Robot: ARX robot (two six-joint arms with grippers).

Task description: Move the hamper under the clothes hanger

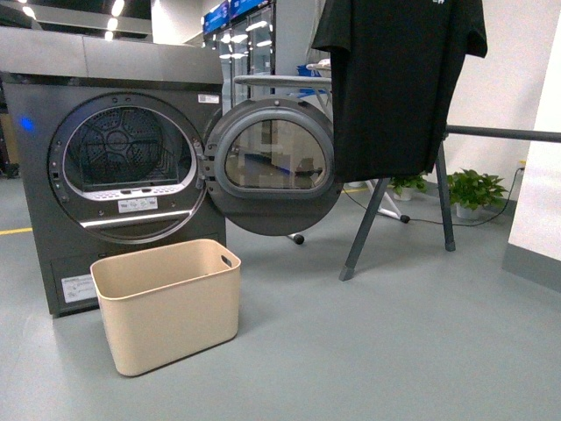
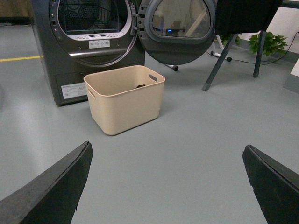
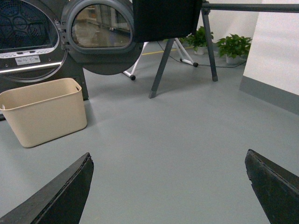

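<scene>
The beige hamper (image 1: 166, 303) stands on the grey floor in front of the dark grey dryer, below its open drum. It also shows in the left wrist view (image 2: 124, 97) and the right wrist view (image 3: 43, 109). The clothes hanger (image 1: 504, 134), a dark bar on angled legs with a black T-shirt (image 1: 396, 83), stands to the right of the dryer door; it also shows in the right wrist view (image 3: 247, 7). My left gripper (image 2: 167, 161) and right gripper (image 3: 169, 163) are both open and empty, well short of the hamper. Neither arm shows in the front view.
The dryer (image 1: 114, 167) has its round door (image 1: 273, 167) swung open to the right, near the rack's leg (image 1: 368, 226). Potted plants (image 1: 473, 189) and a cable lie behind the rack. A white wall (image 1: 536, 219) juts in at right.
</scene>
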